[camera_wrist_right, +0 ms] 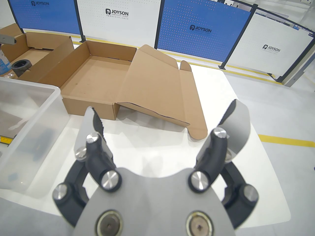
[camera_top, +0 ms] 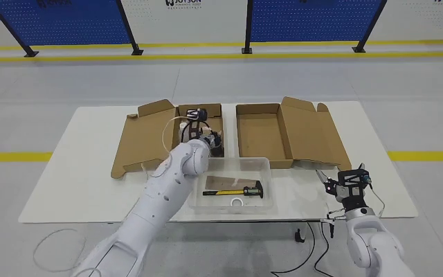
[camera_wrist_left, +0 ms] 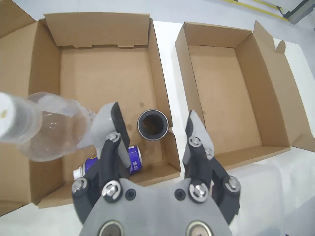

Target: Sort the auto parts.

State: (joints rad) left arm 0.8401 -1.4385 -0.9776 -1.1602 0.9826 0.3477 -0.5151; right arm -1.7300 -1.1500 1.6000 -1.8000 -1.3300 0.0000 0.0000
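One white counter (camera_top: 83, 180). On it are two open cardboard boxes side by side toward the far edge, the left box (camera_wrist_left: 98, 74) and the right box (camera_wrist_left: 221, 87), both with flaps folded out. One clear bin (camera_top: 266, 166) sits at the middle of the near edge, just in front of them.

The left box has three things. One clear bottle (camera_wrist_left: 49, 128) with a white cap is right up against the outside of a finger of the left gripper (camera_wrist_left: 154, 114); can't tell if it's resting on anything. One spray can (camera_wrist_left: 135, 158) lies on its side, blue label, and the print is half hidden so I can't read it. One black ring (camera_wrist_left: 152, 125) stands open end up by the box's right wall.

In the bin: one brown wedge (camera_top: 221, 183), one yellow-and-black tool (camera_top: 239, 192) and one small white ring (camera_top: 237, 202).

The left gripper hangs spread wide over the black ring and can, holding nothing. The right gripper (camera_wrist_right: 163, 106) is spread too, over the counter's near right corner.
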